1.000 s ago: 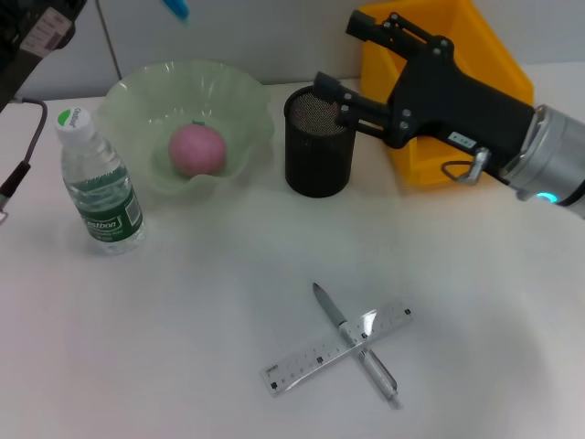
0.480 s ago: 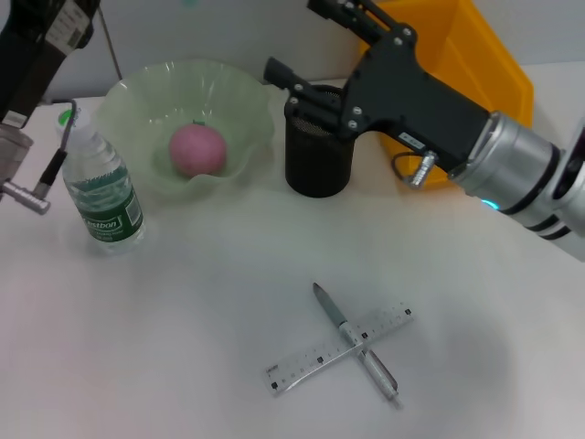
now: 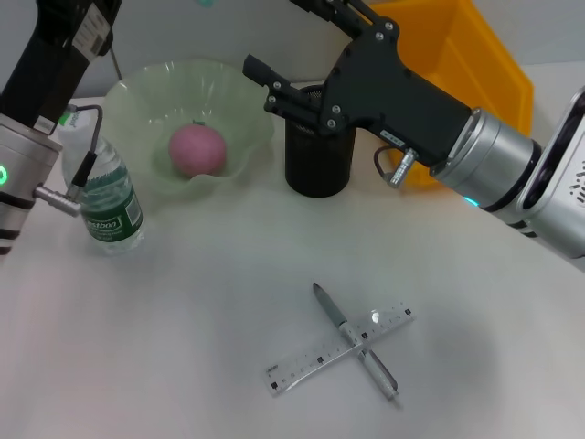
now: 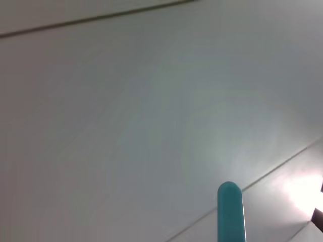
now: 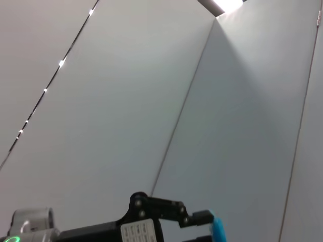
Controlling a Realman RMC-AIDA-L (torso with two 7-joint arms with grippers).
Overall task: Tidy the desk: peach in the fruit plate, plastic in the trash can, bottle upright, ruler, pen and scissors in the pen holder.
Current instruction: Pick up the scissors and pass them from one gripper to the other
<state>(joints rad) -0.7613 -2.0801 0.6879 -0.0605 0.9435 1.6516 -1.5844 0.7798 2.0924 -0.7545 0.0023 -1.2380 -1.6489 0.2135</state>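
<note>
Rising over the pen holder (image 3: 319, 151), the right hand (image 3: 292, 55) is now higher and farther toward the bowl (image 3: 128, 101) than a second ago. Its fingers are spread wide and holding nothing that I can see. Judging from this, the arm is moving toward the teal thing in the left hand.

Left hand (image 3: 206, 3) is almost out of the head view, above the bowl; it is closed on a teal thing, which shows in the left wrist view. The left arm has moved in beside the bottle (image 3: 102, 192) since a second ago.

Peach (image 3: 196, 150) is sitting in the bowl. Bottle is standing upright beside the bowl. Yellow bin (image 3: 475, 64) is to the right of the holder. Pen (image 3: 355, 343) and ruler (image 3: 338, 349) are lying crossed on the counter (image 3: 183, 347), well in front of the holder, not yet collected. Scissors are not visible.
</note>
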